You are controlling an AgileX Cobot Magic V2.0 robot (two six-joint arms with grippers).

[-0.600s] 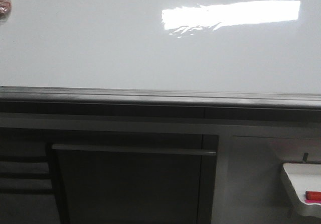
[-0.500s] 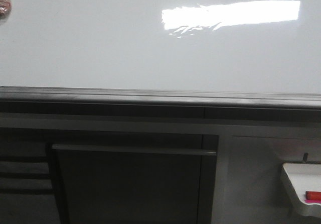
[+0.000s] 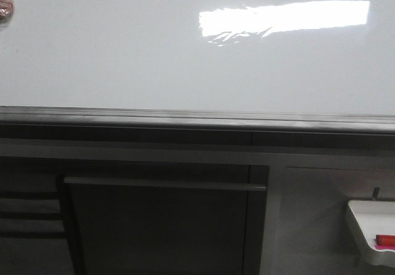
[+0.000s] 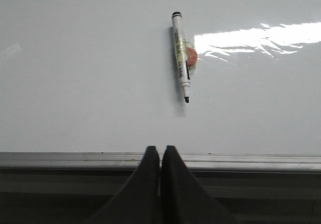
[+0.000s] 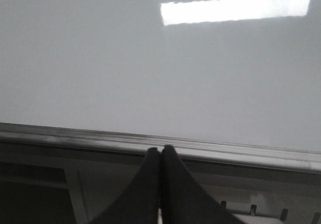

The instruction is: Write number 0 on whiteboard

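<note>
Facing glossy whiteboard bearing marker; left end effector and right end effector both pressed closed, empty.

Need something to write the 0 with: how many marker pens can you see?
1. A marker pen sits on the whiteboard, tip uncapped, seen only in the left wrist view. The red item in the small white tray may be another; unclear.

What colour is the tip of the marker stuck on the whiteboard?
Black, on a white-bodied marker with a black end cap; the left wrist view shows it best.
</note>
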